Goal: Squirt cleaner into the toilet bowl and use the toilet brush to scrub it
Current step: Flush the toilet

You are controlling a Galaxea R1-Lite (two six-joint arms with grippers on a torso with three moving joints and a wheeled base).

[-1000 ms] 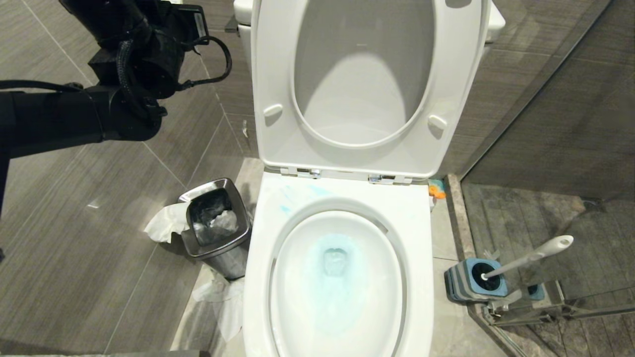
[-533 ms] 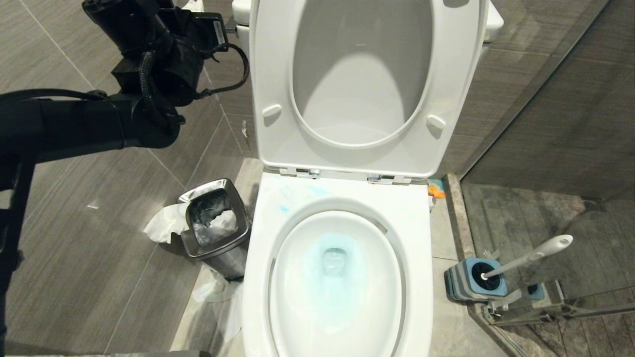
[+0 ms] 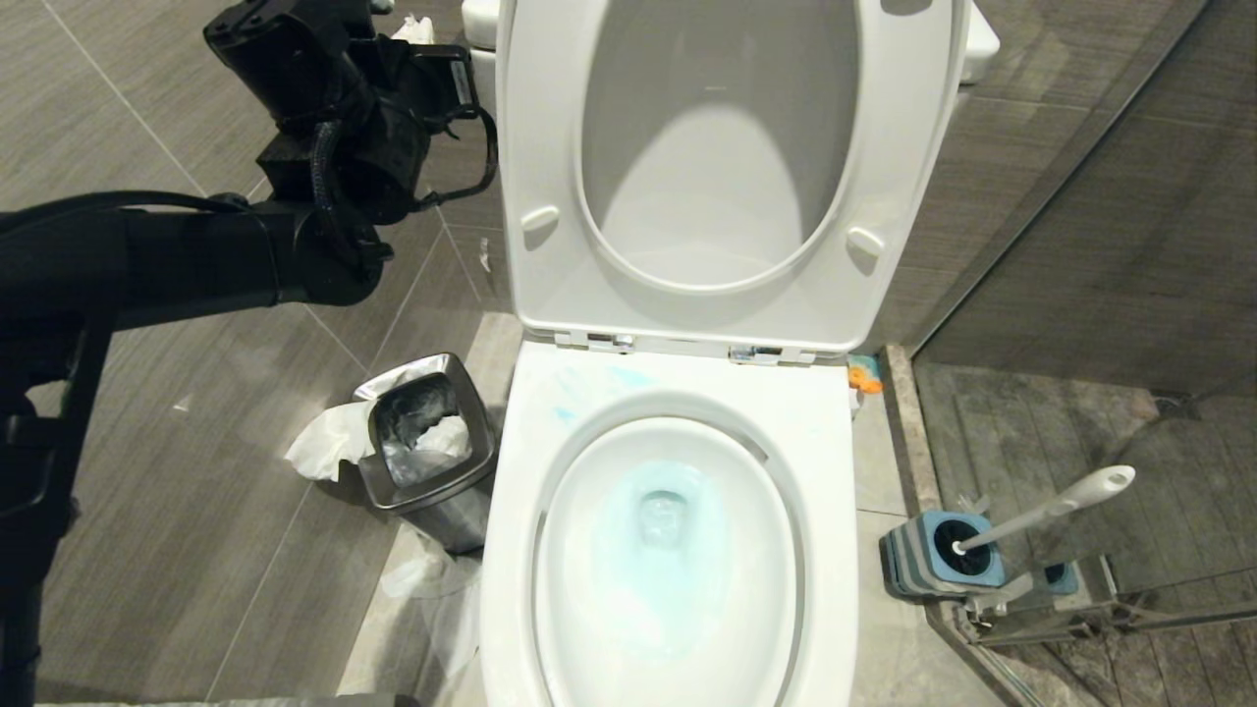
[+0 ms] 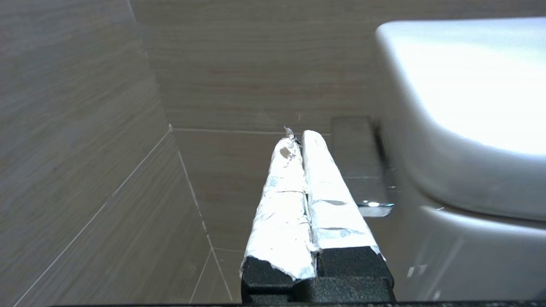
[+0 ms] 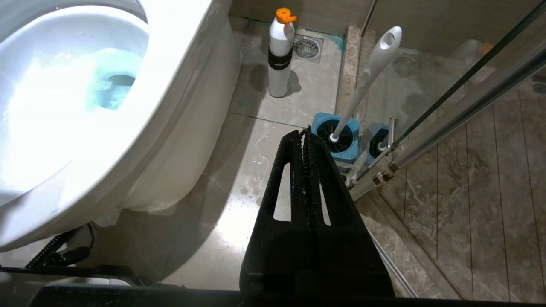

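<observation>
The toilet bowl [image 3: 678, 550] is seen with seat and lid raised against the tank; pale blue cleaner [image 3: 660, 550] is spread over the basin and tints the water at the drain, with faint blue smears on the rim near the hinges. The toilet brush [image 3: 1051, 509] is stood in its grey-and-blue brush holder [image 3: 933, 560] on the floor just beside the bowl, against the glass shower partition [image 3: 1100, 196]. A steel waste bin [image 3: 432, 457] with crumpled paper is placed on the bowl's other side. The left gripper [image 4: 298, 140] is held high beside the tank, its foil-wrapped jaws pressed together on nothing. The right gripper [image 5: 305, 138] is held low above the floor, jaws pressed together and empty, with a white bottle [image 5: 280, 55] seen beyond it.
</observation>
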